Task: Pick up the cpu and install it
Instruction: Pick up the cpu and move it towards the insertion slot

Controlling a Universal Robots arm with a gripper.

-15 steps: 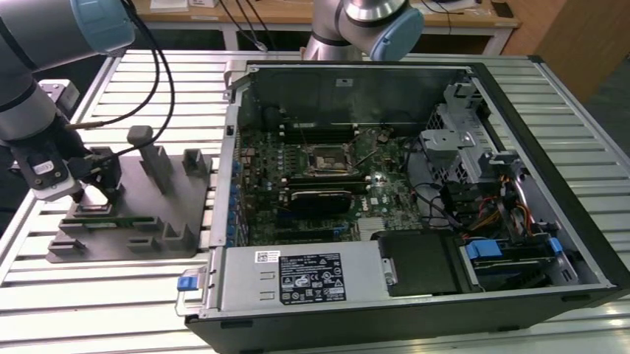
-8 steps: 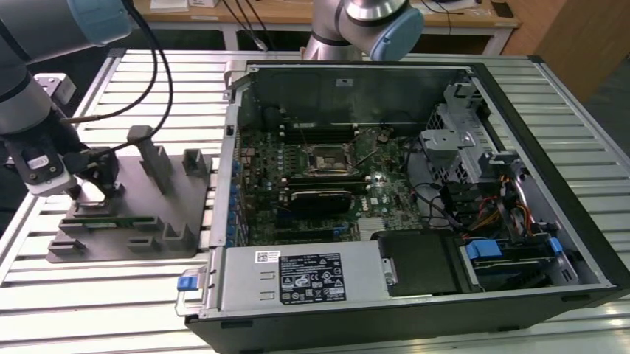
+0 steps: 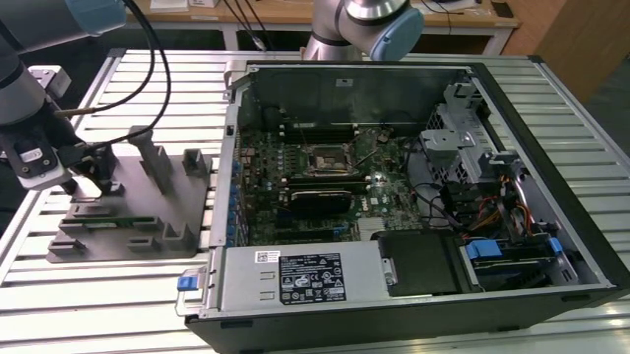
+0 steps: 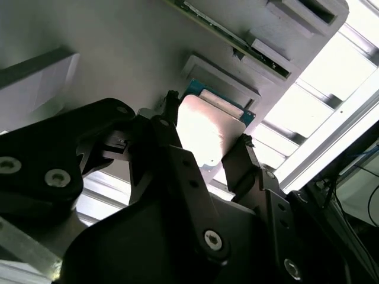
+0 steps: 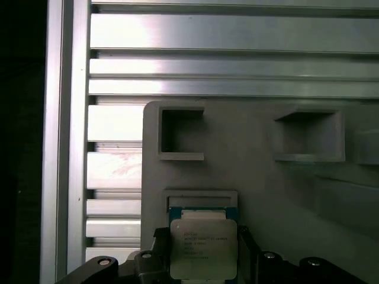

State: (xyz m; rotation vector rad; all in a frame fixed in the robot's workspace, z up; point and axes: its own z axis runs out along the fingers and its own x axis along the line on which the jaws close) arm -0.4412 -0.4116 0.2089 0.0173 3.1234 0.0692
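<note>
1. One arm is reaching down at the exterior view's left, and its hand point(image 3: 87, 186) is hanging over the grey fixture tray point(image 3: 147, 228), which is lying on the slatted metal bench point(image 3: 99, 295).
2. We are seeing the hand clamping the cpu point(image 5: 203, 248): in the second wrist view two black fingers point(image 4: 238, 163) are pressing against opposite edges of the chip, and its shiny silver top is facing the camera.
3. In the first wrist view the cpu is sitting between the fingers just over a shallow square recess point(image 5: 201, 194) near the tray's edge. We cannot tell whether the chip is resting in that recess or hovering just above it.
4. Both wrist views are showing a blue-green edge just beside the chip, and we cannot tell what it belongs to.
5. An open computer case point(image 3: 344, 96) is lying just beside the tray, toward the exterior view's right, with its motherboard point(image 3: 379, 195) facing up.
6. We are seeing the black socket frame point(image 3: 325, 158) near the middle of the exterior view, well apart from the hand.
</note>
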